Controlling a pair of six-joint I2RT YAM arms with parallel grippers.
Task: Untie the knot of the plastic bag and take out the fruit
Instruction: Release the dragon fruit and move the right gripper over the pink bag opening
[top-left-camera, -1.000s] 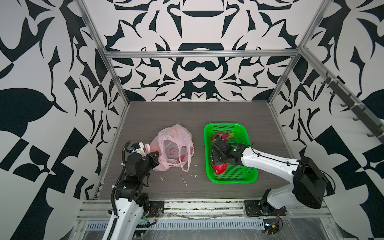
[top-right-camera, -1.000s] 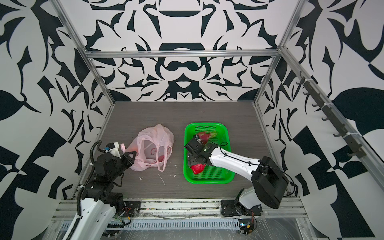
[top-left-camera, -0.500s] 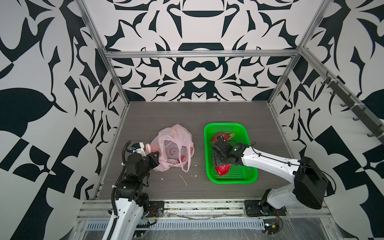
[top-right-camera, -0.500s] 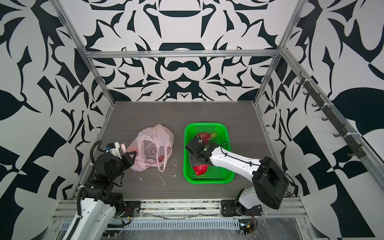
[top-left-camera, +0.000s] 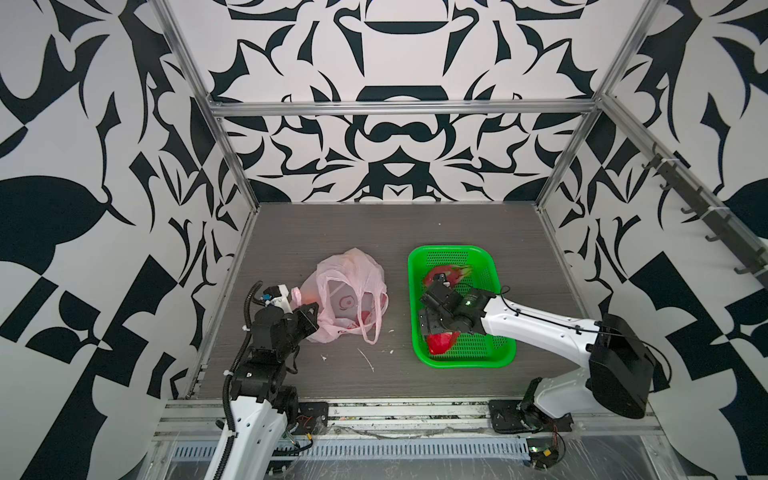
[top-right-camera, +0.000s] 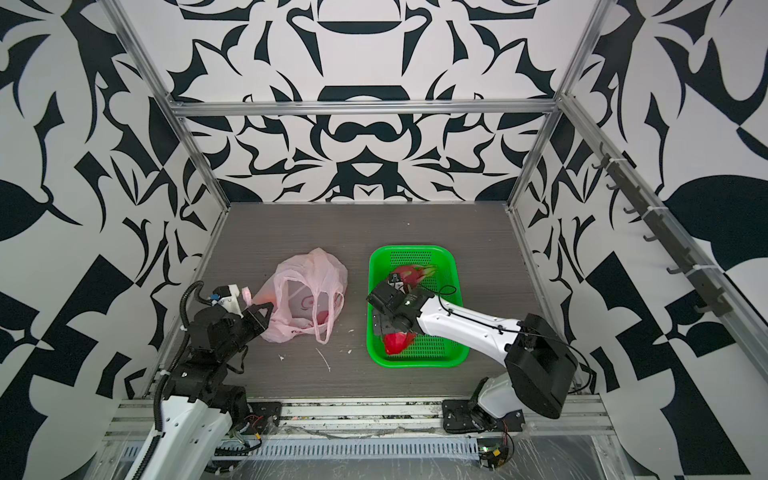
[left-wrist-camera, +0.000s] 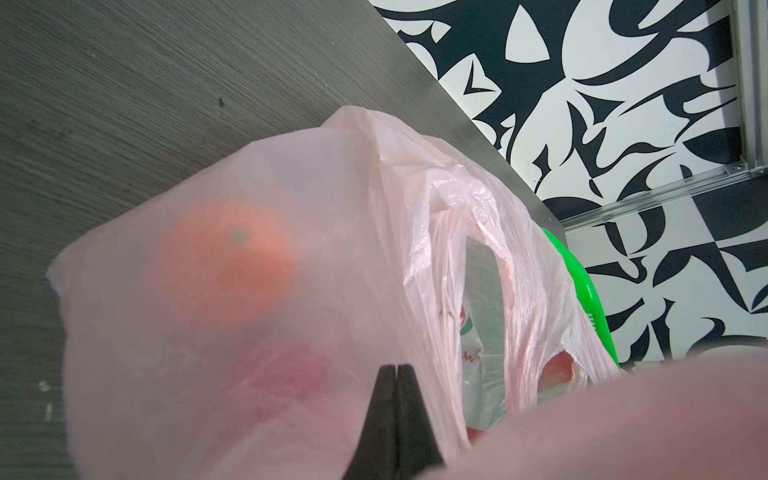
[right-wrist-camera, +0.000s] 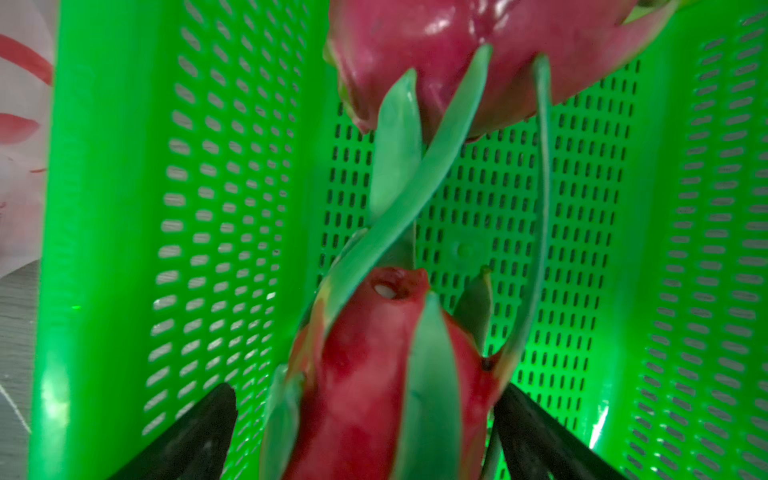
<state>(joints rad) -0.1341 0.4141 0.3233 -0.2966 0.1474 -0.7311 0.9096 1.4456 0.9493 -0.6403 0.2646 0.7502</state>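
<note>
The pink plastic bag (top-left-camera: 347, 286) lies left of centre on the table in both top views. Its two loop handles hang loose; the knot is not in view. An orange (left-wrist-camera: 224, 257) and a red fruit (left-wrist-camera: 291, 374) show through the film. My left gripper (top-left-camera: 311, 310) is shut at the bag's left corner, and pink film bunches past its jaws (left-wrist-camera: 397, 366). Two dragon fruits lie in the green basket (top-left-camera: 415, 291): a far one (top-left-camera: 451, 274) and a near one (right-wrist-camera: 374, 374). My right gripper (top-left-camera: 434, 332) is open, a finger on each side of the near one.
White scraps (top-left-camera: 365, 359) lie on the grey table in front of the bag. The basket (top-right-camera: 415, 365) stands right of centre. Metal frame posts and patterned walls close in three sides. A rail of hooks (top-left-camera: 706, 216) runs along the right wall.
My right gripper's jaws have spread wider around the near dragon fruit, which now rests in the basket. The left arm and the bag have not moved.
</note>
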